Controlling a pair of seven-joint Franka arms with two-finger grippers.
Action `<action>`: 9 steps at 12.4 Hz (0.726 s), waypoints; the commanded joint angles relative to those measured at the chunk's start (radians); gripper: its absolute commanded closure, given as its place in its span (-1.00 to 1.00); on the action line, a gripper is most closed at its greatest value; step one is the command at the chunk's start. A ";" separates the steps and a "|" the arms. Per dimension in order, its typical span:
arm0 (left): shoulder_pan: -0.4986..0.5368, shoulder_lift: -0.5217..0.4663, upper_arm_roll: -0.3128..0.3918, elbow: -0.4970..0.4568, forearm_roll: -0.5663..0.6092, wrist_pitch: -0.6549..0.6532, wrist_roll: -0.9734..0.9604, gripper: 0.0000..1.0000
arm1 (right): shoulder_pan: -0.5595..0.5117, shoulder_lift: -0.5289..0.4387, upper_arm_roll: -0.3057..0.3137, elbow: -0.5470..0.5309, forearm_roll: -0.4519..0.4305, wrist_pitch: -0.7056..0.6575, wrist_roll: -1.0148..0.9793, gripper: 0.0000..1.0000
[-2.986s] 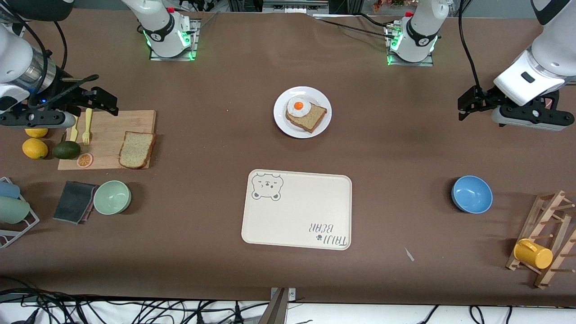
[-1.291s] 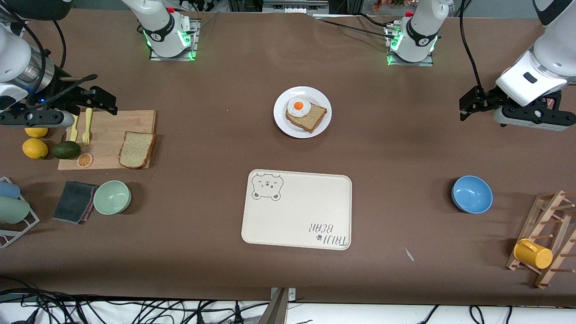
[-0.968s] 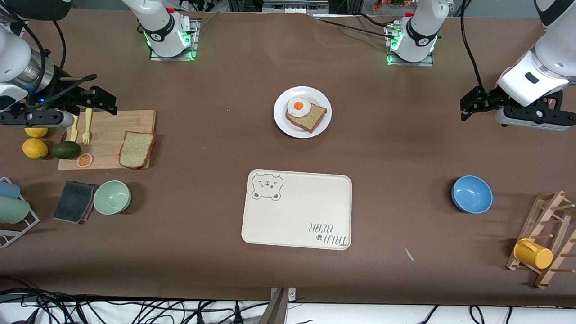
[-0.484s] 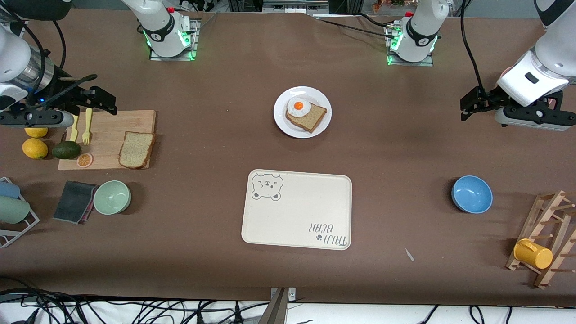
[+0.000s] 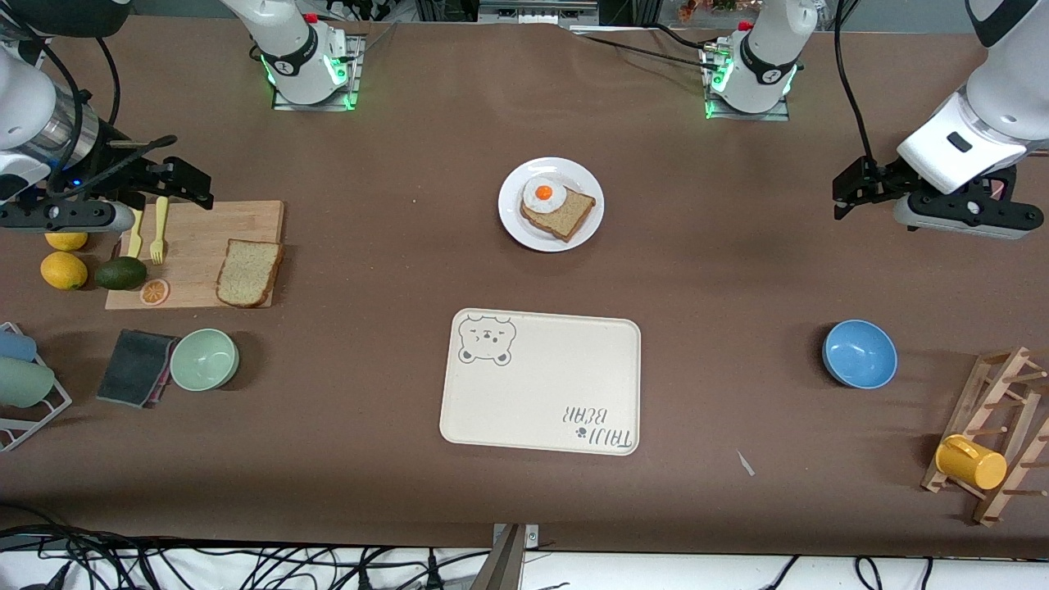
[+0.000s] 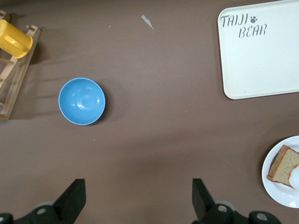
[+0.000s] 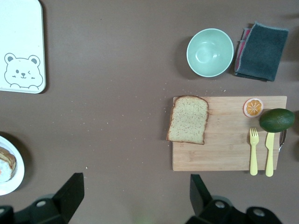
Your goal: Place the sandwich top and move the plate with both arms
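The sandwich top (image 5: pixel 249 273), a light-brown speckled bread slice, lies on a wooden cutting board (image 5: pixel 197 238) at the right arm's end; it also shows in the right wrist view (image 7: pixel 188 120). The white plate (image 5: pixel 510 215) sits mid-table between the arm bases and the tray, holding a darker bread slice (image 5: pixel 565 215) and a fried egg (image 5: pixel 543 194). My right gripper (image 5: pixel 201 187) is open and empty, in the air over the board's corner by the yellow cutlery. My left gripper (image 5: pixel 848 190) is open and empty, in the air over bare table at the left arm's end.
A cream bear tray (image 5: pixel 541 381) lies nearer the camera than the plate. A blue bowl (image 5: pixel 859 353) and a wooden rack with a yellow mug (image 5: pixel 971 461) stand at the left arm's end. A green bowl (image 5: pixel 204 359), grey cloth (image 5: pixel 135 367), lemons and avocado (image 5: pixel 120 273) crowd the board.
The left gripper has shifted very slightly over the table. The right arm, the bread and the plate have not moved.
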 commanded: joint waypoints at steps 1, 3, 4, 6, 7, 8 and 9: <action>0.001 0.073 -0.027 0.033 -0.025 -0.059 0.007 -1.00 | 0.007 -0.004 -0.009 0.015 0.002 -0.017 -0.006 -1.00; -0.001 0.093 -0.059 0.033 -0.038 -0.090 0.007 -1.00 | 0.007 -0.009 -0.009 0.015 0.002 -0.020 -0.007 -1.00; -0.001 0.096 -0.069 0.033 -0.047 -0.092 0.000 -1.00 | 0.007 -0.007 -0.009 0.015 0.002 -0.016 -0.006 -1.00; -0.001 0.096 -0.076 0.033 -0.047 -0.092 0.006 -1.00 | 0.007 -0.006 -0.009 0.015 0.002 -0.008 -0.006 -1.00; 0.002 0.096 -0.076 0.033 -0.047 -0.092 0.009 -1.00 | 0.007 -0.007 -0.009 0.015 0.002 -0.008 -0.004 -1.00; 0.004 0.096 -0.076 0.033 -0.047 -0.092 0.010 -1.00 | 0.007 -0.004 -0.012 0.015 0.002 -0.003 -0.006 -1.00; 0.004 0.096 -0.076 0.035 -0.047 -0.090 0.010 -1.00 | 0.006 -0.001 -0.019 0.012 0.002 -0.003 -0.006 -1.00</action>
